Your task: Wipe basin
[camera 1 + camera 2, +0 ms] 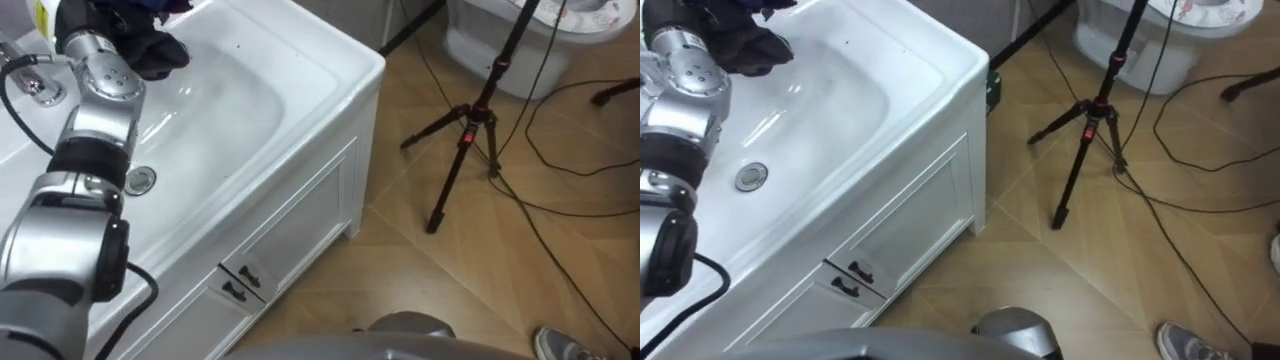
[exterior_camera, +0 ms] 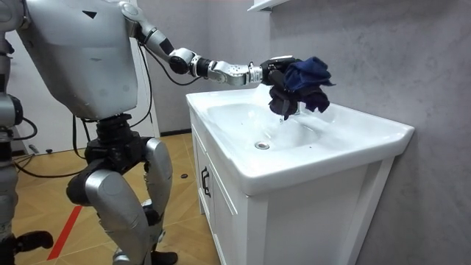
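I stand at a white basin set on a cabinet. My left arm reaches out over the bowl, and my left hand is shut on a bunched dark blue cloth. The cloth hangs just above the far end of the bowl, near the back rim. Its lowest fold dangles close to the bowl's surface; I cannot tell whether it touches. The drain lies in the bowl's middle, nearer to me than the cloth. A chrome tap sits on the rim at my left.
White cabinet doors with dark handles lie below the basin. A black tripod and loose cables stand on the wooden floor to my right, with a toilet beyond. A yellow label is on my left wrist.
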Motion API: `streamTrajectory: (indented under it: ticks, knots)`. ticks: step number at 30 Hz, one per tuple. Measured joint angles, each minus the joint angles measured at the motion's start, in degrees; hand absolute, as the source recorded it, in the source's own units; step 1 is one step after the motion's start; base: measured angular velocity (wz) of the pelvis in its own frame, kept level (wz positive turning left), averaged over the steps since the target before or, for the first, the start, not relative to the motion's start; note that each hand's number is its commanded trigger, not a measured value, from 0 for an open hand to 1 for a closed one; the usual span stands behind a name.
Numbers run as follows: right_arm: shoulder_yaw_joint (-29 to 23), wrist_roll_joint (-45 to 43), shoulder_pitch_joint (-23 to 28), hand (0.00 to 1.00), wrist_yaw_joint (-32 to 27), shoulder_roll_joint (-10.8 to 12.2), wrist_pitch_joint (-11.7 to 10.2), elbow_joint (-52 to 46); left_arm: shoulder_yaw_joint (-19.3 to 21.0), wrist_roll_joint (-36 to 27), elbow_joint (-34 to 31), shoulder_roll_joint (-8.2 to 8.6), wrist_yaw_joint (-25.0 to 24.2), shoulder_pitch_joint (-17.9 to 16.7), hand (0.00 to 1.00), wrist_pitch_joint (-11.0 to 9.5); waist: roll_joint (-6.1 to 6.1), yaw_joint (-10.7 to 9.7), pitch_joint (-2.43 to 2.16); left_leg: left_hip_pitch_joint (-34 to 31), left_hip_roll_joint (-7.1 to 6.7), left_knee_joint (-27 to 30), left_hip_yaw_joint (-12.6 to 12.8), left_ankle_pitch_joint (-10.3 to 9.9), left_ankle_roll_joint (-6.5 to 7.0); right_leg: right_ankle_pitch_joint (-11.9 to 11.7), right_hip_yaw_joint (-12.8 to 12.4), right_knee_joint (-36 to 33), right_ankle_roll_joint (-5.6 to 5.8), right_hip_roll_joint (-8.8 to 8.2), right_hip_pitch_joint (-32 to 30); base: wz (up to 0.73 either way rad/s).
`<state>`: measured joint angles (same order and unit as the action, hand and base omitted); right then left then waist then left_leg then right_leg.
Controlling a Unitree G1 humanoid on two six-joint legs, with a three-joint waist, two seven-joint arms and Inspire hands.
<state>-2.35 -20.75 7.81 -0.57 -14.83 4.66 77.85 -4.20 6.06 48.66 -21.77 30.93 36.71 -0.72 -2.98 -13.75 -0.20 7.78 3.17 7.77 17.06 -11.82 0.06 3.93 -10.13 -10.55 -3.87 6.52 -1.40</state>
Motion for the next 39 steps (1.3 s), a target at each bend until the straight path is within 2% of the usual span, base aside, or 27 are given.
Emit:
streamTrajectory:
  ticks: [4, 6, 8, 16, 19, 22, 26, 32, 36, 39]
  knots:
    - [-0.03, 0.20, 0.16, 0.00, 0.51, 0.15, -0.14, -0.13, 0.00, 1.05, -3.68, 0.02, 0.04, -4.06, 1.00, -0.14, 0.04, 0.00, 0.10, 0.73, 0.04, -0.03, -0.34, 0.02, -0.06, 0.31, 0.94, 0.50, -0.32, -0.18, 1.06, 0.09]
    - [-0.02, 0.24, 0.15, 0.00, 1.05, 0.22, -0.27, -0.23, 0.01, 2.87, -6.60, 0.01, 0.04, -7.24, 1.00, -0.15, 0.15, 0.03, 0.23, 0.71, 0.05, -0.03, -0.74, 0.03, -0.09, 0.36, 1.27, 0.86, -0.40, -0.19, 1.30, 0.09]
    - [-0.01, 0.29, 0.02, 0.00, 1.32, 0.40, -0.33, -0.11, 0.00, 3.79, -7.42, 0.02, 0.04, -8.66, 1.00, -0.15, 0.31, 0.08, 0.37, 0.67, 0.04, -0.03, -1.40, 0.05, -0.13, 0.40, 1.51, 0.91, -0.48, -0.19, 1.39, 0.08]
    - [1.46, 1.21, -2.03, 0.00, 1.40, 0.72, -0.33, 0.25, -0.43, 6.10, -7.49, 0.07, 0.66, -11.85, 1.00, -0.18, -0.10, 0.46, 0.73, 0.29, 0.00, -0.01, -4.02, 0.08, -0.19, 0.79, 2.90, 0.90, -0.55, -0.49, 1.65, 0.11]
    - [2.26, 0.90, -2.17, 0.00, 1.46, 0.74, -0.44, 0.10, -0.43, 7.14, -7.49, 0.07, 1.02, -12.15, 1.00, -0.20, -0.19, 1.17, 0.76, 0.22, -0.11, 0.02, -6.07, 0.09, -0.19, 0.84, 3.69, 0.96, -0.64, -0.62, 1.84, 0.08]
    - [2.31, 0.95, -2.06, 0.00, 1.47, 0.74, -0.93, -0.15, -0.43, 9.48, -7.52, 0.26, 1.02, -12.68, 1.00, -1.33, -0.23, 1.47, 0.75, 0.18, -0.60, 0.12, -7.73, 0.13, -0.23, 1.15, 4.88, 1.08, -0.75, -0.92, 2.31, 0.22]
    - [2.37, 1.20, -2.21, 0.00, 1.62, 0.74, -0.89, -0.08, -0.48, 13.31, -8.58, 0.56, 1.10, -15.21, 1.00, -3.04, -0.45, 1.82, 0.59, 0.51, -0.75, 0.15, -8.49, 0.14, -0.24, 1.69, 5.63, 0.81, -0.85, -1.13, 2.62, 0.09]
    - [2.22, 2.22, -2.24, 0.00, 1.95, 1.45, -0.58, -0.22, -0.46, 21.43, -11.17, 1.13, 0.98, -19.28, 1.00, -3.49, -0.27, 1.81, 0.27, 0.55, -0.83, 0.13, -9.67, 0.14, -0.24, 2.09, 6.24, 0.90, -0.99, -1.21, 2.59, 0.04]
    - [2.24, 2.75, -2.14, 0.00, 1.75, 1.51, 0.44, 0.26, -0.45, 21.70, -11.45, 2.27, 0.81, -21.22, 1.00, -3.47, -0.12, 1.84, -0.15, 1.02, -0.83, 0.09, -9.73, 0.14, -0.24, 2.17, 6.44, 1.03, -1.03, -1.22, 3.43, 0.00]
    - [2.24, 3.51, -2.21, 0.00, 1.51, 1.62, 0.41, 0.25, -0.42, 21.68, -10.73, 3.17, -0.42, -24.36, 1.00, -2.92, -0.13, 2.16, -0.14, 1.03, -0.83, 0.09, -10.02, 0.14, -0.24, 2.17, 6.46, 0.98, -1.04, -1.20, 3.45, 0.00]
